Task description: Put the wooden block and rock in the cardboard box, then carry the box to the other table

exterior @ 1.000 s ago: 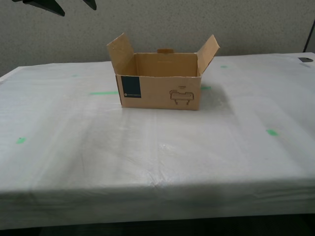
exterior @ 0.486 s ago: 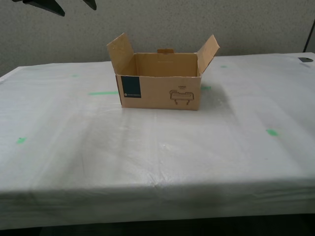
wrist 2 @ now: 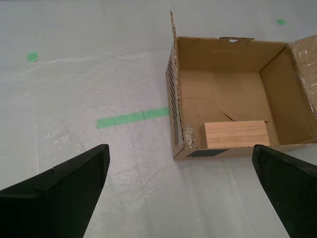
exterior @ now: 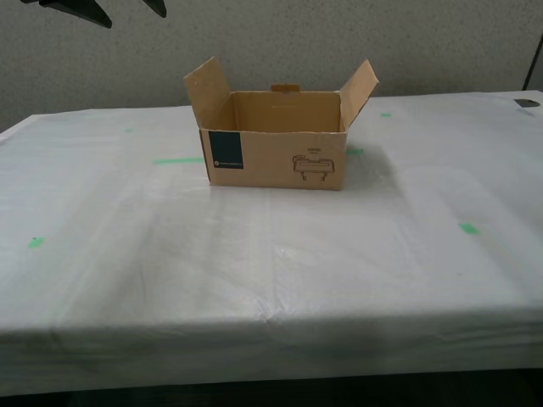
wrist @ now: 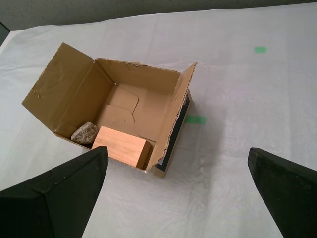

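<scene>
Box loaded and set on white surface, both claws off it and spread.

Brown corrugated cardboard box (exterior: 276, 146) with blue square label sits on the wrinkled white sheet-covered surface (exterior: 254, 254) with green tape marks; pale tan rectangular wooden block (wrist: 122, 147) and lumpy beige-pink rock (wrist: 84, 133) lie inside, touching, against the box's label-side wall. My first claw (wrist: 183, 193) and my second claw (wrist 2: 181, 191) hover above and clear of the box, jaws wide apart, holding nothing. Risk: a descending claw could clip a raised side flap and shove or tip the box; looks low since both are well off it. Hidden: the exterior view cannot see into the box; second wrist view shows only a sliver of rock at the box wall; claws are cropped behind the tips.
</scene>
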